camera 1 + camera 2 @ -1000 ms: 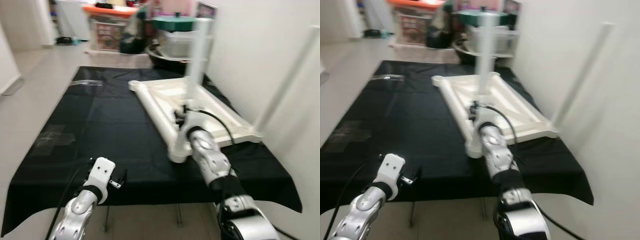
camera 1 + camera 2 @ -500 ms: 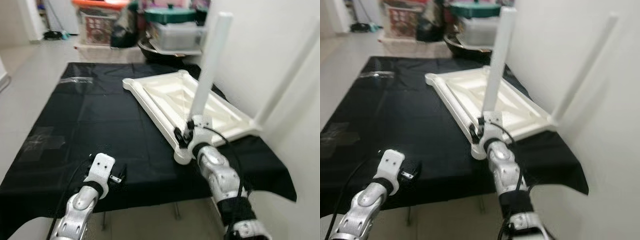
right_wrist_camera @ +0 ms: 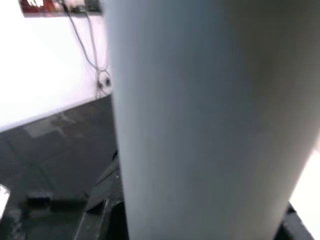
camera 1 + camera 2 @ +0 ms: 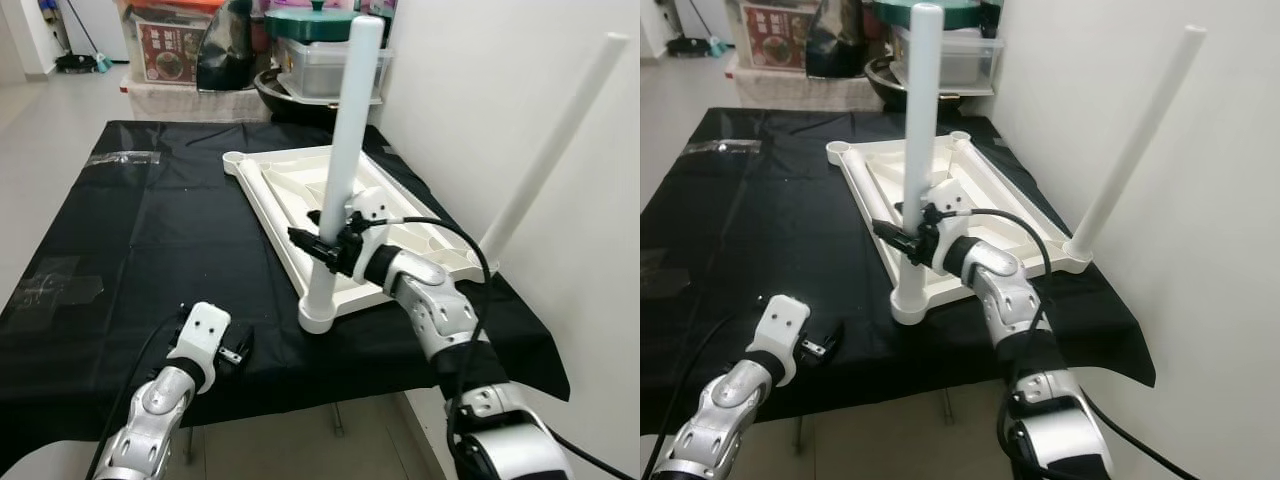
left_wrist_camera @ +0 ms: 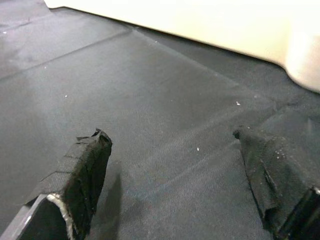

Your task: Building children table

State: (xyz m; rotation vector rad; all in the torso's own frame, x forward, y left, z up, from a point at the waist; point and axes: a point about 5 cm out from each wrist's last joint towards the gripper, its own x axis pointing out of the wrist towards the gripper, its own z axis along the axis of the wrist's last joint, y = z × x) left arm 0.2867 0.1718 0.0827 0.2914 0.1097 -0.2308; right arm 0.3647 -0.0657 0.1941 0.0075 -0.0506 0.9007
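A white children's tabletop (image 4: 300, 185) lies upside down on the black cloth (image 4: 150, 250). One white leg (image 4: 345, 130) stands upright in the near corner socket (image 4: 318, 318). My right gripper (image 4: 325, 248) is shut on this leg low down, and the leg (image 3: 200, 120) is close against the lens in the right wrist view. A second white leg (image 4: 560, 130) rises slanted from the corner by the wall. My left gripper (image 4: 235, 352) rests low near the cloth's front edge. Its fingers (image 5: 85, 170) are open over bare cloth.
A white wall (image 4: 500, 100) runs close along the right side. Storage boxes (image 4: 165, 50), a dark bag (image 4: 228, 50) and a green-lidded pot (image 4: 310, 20) crowd the floor behind the table. Tape patches (image 4: 50, 285) lie on the cloth's left part.
My right gripper has straightened the leg at the near corner. It was tilted and now stands upright in the socket. The camera has shifted. The left arm is still.
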